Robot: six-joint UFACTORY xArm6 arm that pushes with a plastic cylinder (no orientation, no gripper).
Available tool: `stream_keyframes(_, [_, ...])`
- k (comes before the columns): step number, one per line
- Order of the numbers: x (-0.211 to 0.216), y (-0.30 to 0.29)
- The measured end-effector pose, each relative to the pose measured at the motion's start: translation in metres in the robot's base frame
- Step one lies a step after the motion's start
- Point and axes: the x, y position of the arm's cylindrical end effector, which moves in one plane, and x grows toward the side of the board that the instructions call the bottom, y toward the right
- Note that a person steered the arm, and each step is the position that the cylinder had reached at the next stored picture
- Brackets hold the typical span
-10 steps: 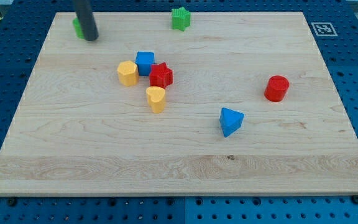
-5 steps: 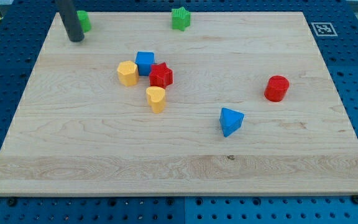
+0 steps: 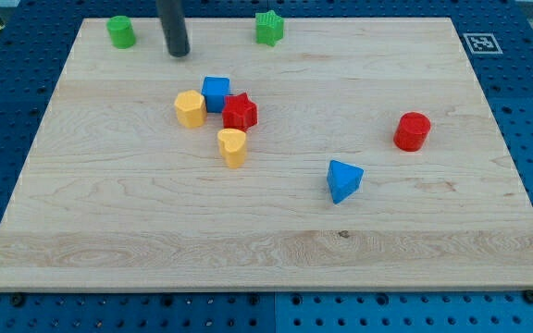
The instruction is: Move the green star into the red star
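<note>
The green star (image 3: 268, 27) sits at the board's top edge, near the middle. The red star (image 3: 240, 112) lies left of centre, touching a blue cube (image 3: 216, 92) on its upper left. My tip (image 3: 179, 54) rests on the board near the top, well to the left of the green star and above the blue cube, touching no block.
A yellow hexagonal block (image 3: 190, 108) sits left of the blue cube. A yellow block (image 3: 232, 146) lies just below the red star. A green cylinder (image 3: 120, 31) is at top left, a red cylinder (image 3: 413, 131) at right, a blue wedge (image 3: 343, 179) lower right of centre.
My tip first moved left past the green cylinder, then swung right along the top to between the green cylinder and the green star. Only the green cylinder has moved, slightly toward the board's top edge.
</note>
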Motion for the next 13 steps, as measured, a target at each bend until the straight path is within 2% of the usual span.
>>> stream_keyframes(1, [-0.007, 0.018])
stream_keyframes(3, [-0.064, 0.019])
stream_keyframes(12, [-0.075, 0.043])
stream_keyframes(13, [-0.074, 0.089])
